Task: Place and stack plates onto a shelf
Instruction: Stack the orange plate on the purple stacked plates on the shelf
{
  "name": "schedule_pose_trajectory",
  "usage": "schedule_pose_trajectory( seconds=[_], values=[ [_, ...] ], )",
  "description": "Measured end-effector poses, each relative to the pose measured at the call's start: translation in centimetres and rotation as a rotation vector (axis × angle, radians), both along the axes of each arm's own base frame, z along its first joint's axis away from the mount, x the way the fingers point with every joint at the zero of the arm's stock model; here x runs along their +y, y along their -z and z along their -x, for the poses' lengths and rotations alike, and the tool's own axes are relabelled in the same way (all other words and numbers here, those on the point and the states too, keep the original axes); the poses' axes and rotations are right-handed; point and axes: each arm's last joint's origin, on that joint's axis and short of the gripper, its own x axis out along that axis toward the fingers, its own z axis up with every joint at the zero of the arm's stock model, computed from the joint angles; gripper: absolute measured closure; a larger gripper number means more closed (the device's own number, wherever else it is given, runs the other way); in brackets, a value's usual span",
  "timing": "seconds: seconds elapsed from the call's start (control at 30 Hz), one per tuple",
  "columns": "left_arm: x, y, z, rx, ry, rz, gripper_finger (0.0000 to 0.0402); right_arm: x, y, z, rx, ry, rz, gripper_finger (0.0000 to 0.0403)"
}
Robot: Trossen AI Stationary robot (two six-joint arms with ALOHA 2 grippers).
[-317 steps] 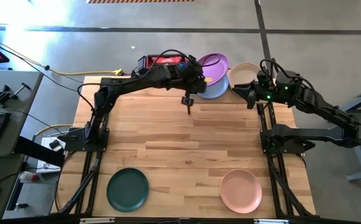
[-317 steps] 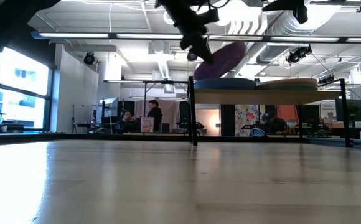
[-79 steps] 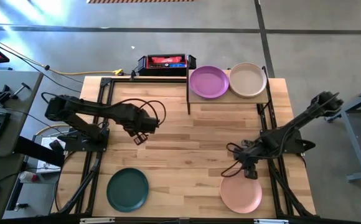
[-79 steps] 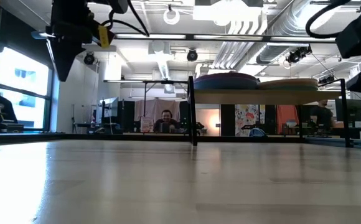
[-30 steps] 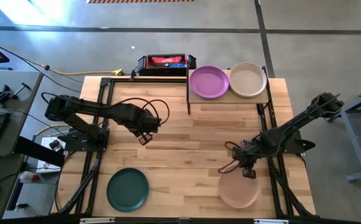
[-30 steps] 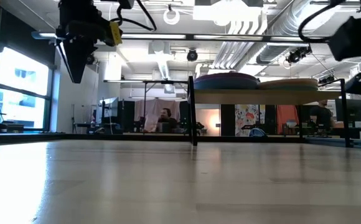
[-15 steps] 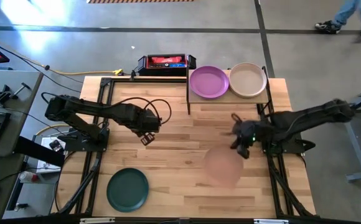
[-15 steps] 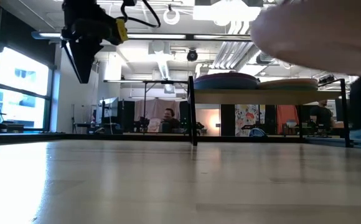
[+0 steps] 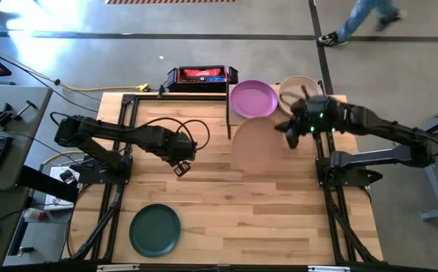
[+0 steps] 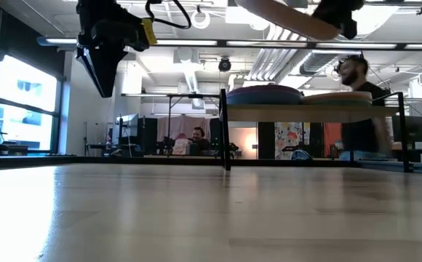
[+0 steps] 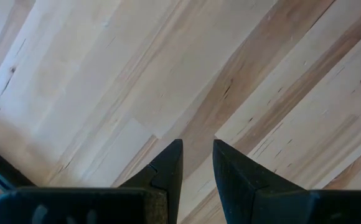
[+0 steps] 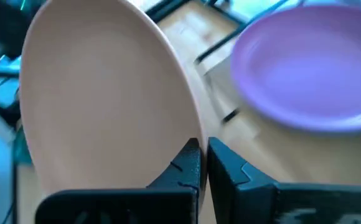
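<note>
1. At the far edge of the tabletop [image 9: 226, 196], the shelf [image 9: 326, 119] is carrying a purple plate [image 9: 252, 98] and, beside it, a beige plate [image 9: 300, 87] partly hidden by the right arm.
2. The right gripper [image 9: 289, 130] is hanging in the air just in front of the shelf, its fingers pinching shut on the rim of a pink plate [image 9: 257, 145].
3. The pink plate is being held off the tabletop, tilted, with its far edge close to the purple plate; in the right wrist view its broad face [image 12: 99, 93] is filling the area next to the purple plate [image 12: 311, 68].
4. In the low view the pink plate [image 10: 284, 16] is showing as a slanted edge above the shelf [image 10: 313, 113].
5. The left gripper [image 9: 181, 167] is hovering over the bare wood on the left half of the tabletop, well apart from every plate, its fingers [image 11: 168, 171] standing narrowly parted and gripping nothing.
6. A dark green plate [image 9: 155, 230] is lying flat near the front left corner of the tabletop.
7. A person [image 10: 360, 109] is sitting in the room beyond the shelf, and another person's legs [image 9: 359, 19] are crossing the floor past the tabletop.
</note>
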Motion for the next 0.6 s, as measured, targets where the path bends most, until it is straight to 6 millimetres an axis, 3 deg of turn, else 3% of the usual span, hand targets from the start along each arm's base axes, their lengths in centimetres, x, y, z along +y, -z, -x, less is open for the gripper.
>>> schedule_pose_trajectory(
  seconds=[0.27, 0.43, 0.6],
  values=[
    [0.0, 0.0, 0.0, -0.002, 0.000, 0.000, 0.0325, -4.8, -2.6, -0.3, -0.003, 0.191, 0.077, 0.0403],
    [0.0, 0.0, 0.0, -0.002, -0.001, 0.001, 0.0325, -9.0, -2.3, -0.6, 0.035, 0.320, 0.021, 0.0403],
    [0.0, 0.0, 0.0, -0.002, -0.001, 0.001, 0.0325, -13.4, -1.5, -0.7, 0.033, 0.344, -0.112, 0.0403]
  ],
)
